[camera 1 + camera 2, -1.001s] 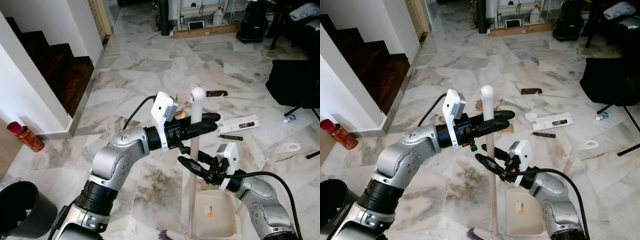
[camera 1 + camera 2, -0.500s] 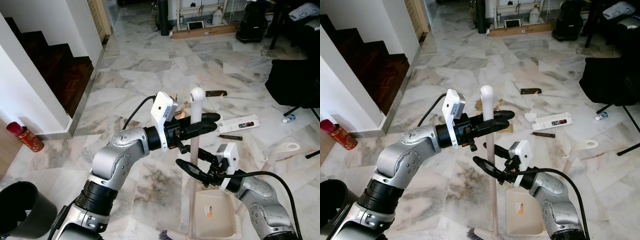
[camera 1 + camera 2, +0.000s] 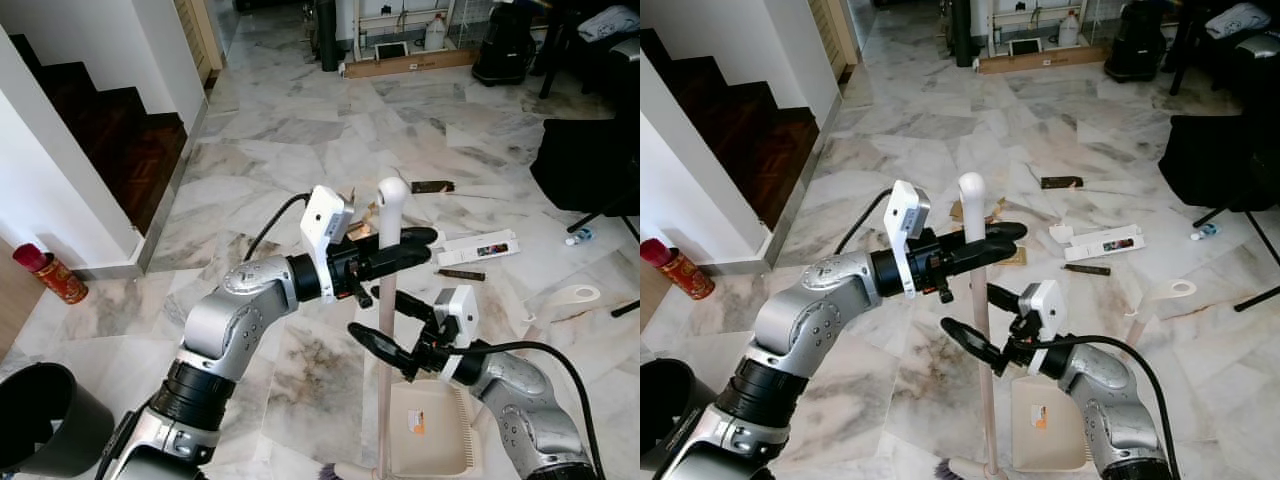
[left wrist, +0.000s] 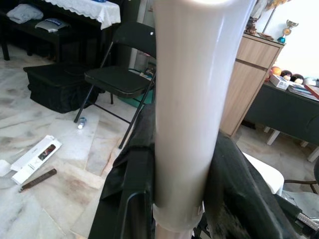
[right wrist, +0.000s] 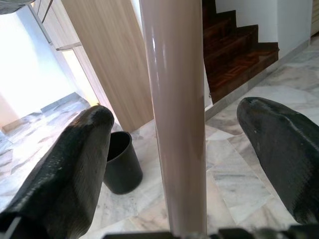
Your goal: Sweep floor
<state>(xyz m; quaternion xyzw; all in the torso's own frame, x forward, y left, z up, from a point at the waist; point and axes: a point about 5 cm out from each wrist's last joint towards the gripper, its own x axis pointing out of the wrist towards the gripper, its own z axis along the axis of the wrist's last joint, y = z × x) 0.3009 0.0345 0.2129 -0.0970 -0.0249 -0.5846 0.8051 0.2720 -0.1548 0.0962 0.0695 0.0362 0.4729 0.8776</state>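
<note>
Clamping tight near the rounded white top of the broom handle (image 3: 388, 300), the left gripper (image 3: 400, 245) is holding it upright. Lower on the handle, the right gripper (image 3: 385, 328) is spreading its fingers wide on either side without touching. The pale handle is standing just beside the beige dustpan (image 3: 430, 430) on the marble floor (image 3: 300, 130).

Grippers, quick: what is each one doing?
Left gripper: shut on the broom handle.
Right gripper: open, fingers either side of the handle.
</note>
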